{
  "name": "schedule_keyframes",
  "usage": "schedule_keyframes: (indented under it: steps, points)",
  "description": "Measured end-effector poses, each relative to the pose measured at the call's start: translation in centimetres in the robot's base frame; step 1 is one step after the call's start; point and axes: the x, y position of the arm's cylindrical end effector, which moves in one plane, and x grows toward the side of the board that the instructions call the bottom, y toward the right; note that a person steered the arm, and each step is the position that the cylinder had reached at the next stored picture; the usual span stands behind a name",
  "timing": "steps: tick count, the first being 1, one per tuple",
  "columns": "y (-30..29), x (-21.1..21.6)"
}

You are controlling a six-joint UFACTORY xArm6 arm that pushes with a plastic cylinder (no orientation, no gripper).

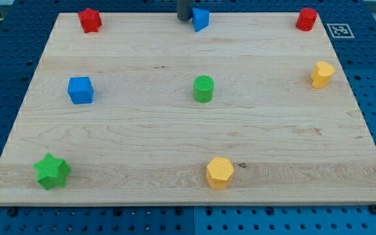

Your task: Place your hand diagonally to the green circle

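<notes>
The green circle (203,89) is a short green cylinder standing near the middle of the wooden board (142,150). My tip (184,19) is at the view's top edge, just left of a blue triangular block (201,19) and close to it. The tip lies well above the green circle in the view, slightly to its left. Only the rod's lower part shows.
A red star (89,20) sits at top left, a red cylinder (306,19) at top right, a yellow block (322,74) at right. A blue cube (80,90) is at left, a green star (51,171) at bottom left, a yellow hexagon (219,173) at bottom middle.
</notes>
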Motion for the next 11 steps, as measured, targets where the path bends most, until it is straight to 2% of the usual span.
schedule_keyframes:
  steps: [5, 7, 8, 10, 11]
  points:
    - [-0.4, 0.3]
    - [-1.5, 3.1]
    - [-1.6, 6.1]
    - [-1.6, 6.7]
    - [-1.6, 10.2]
